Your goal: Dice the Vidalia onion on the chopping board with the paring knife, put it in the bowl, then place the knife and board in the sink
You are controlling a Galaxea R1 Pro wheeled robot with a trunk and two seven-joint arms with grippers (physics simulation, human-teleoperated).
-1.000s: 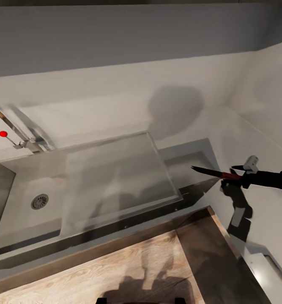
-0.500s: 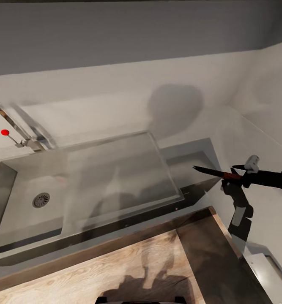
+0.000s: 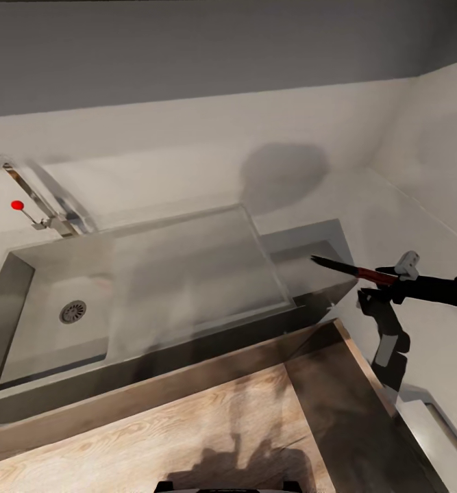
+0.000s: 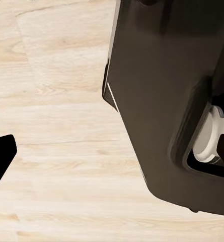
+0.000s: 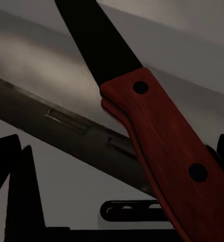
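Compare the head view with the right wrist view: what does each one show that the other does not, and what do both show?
Head view alone: the sink with its drain, the faucet with a red knob, and the right gripper out over the countertop. Right wrist view alone: two dark rivets on the reddish handle. Both: the paring knife, held by the right gripper.

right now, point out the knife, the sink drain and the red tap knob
knife (image 3: 357, 271), head view, where blade meets handle
sink drain (image 3: 72, 311), head view, centre of the grate
red tap knob (image 3: 16, 205), head view, the ball
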